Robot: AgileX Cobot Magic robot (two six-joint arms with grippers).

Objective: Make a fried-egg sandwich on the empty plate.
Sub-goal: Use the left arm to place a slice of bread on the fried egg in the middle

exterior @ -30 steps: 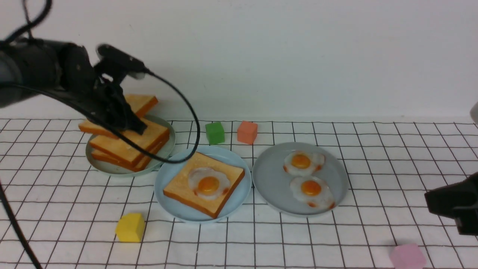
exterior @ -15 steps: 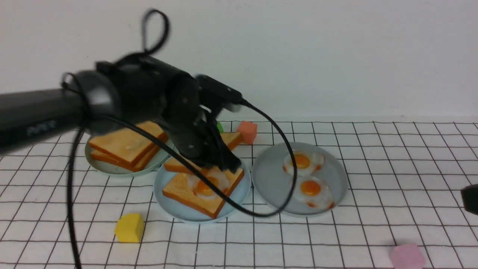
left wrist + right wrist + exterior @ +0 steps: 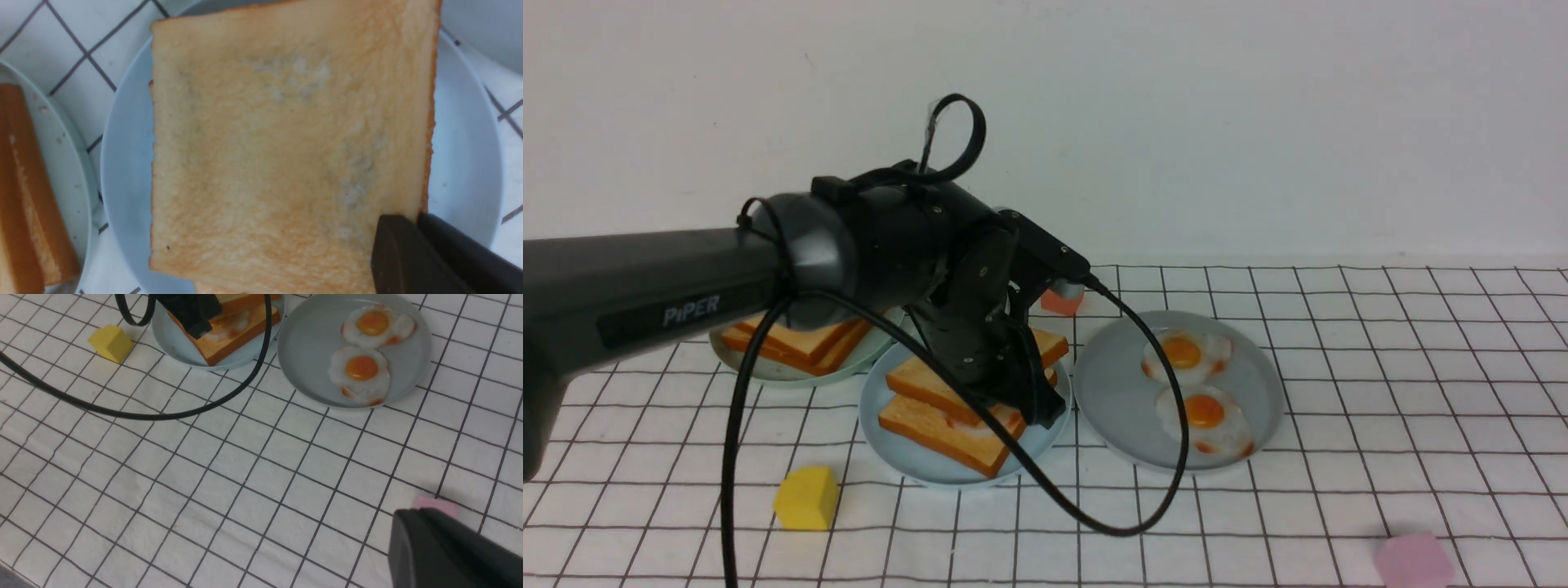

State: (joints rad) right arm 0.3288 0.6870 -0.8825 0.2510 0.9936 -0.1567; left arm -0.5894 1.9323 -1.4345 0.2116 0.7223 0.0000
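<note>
On the far left, the stack on the green plate was lower than one second before, because one slice had gone from it. In the middle, the sandwich lay on the blue plate, almost complete. The left gripper was clamped on the right near corner of the top slice and held it over the egg, which the front and right wrist views showed between the two slices. One second before, this gripper was at the stack and the egg lay uncovered. I cannot tell whether the top slice already rested on the egg. The toast looked light and stiff, with a dry, rough face, so a pinch at the crust, where the jaws held it, seemed enough. The egg looked thin, smooth and maybe slippery, so the slice should probably be released gently. To the right, the grey plate kept its two eggs as before. The right gripper was closed on nothing, near a pink block. It had left the front view, where it showed earlier.
</note>
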